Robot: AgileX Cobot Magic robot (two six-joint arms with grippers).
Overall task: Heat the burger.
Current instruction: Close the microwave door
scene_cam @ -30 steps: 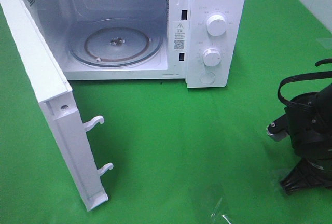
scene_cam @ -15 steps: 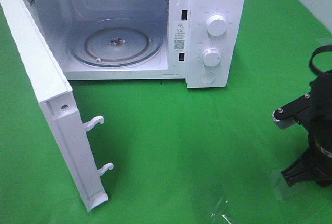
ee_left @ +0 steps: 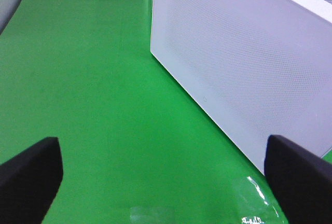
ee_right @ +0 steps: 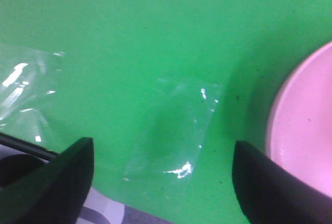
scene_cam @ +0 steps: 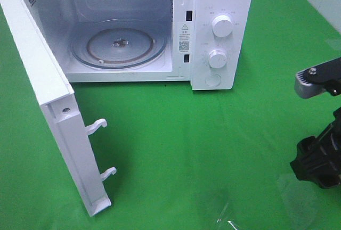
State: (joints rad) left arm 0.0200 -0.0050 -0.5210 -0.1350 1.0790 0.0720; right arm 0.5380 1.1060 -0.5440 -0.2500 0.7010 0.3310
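Even, bright light falls from above me. My right wrist view is soft and blurred, with white glare on the clear tape (ee_right: pixel 176 130) and shadow beside the pink plate (ee_right: pixel 303 130). The microwave (scene_cam: pixel 133 27) looks sharp; its door (scene_cam: pixel 48 107) shades the green cloth (scene_cam: pixel 186 134).

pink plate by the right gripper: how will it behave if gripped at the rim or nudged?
The pink plate looks rigid with a smooth glossy rim, so probably slippery in a pinch. Only its edge shows; it seems low and flat on the green mat, likelier to slide than tip.

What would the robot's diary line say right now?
microwave door: open | turntable: bare | burger: unseen | right tool: open, near pink plate | left tool: open
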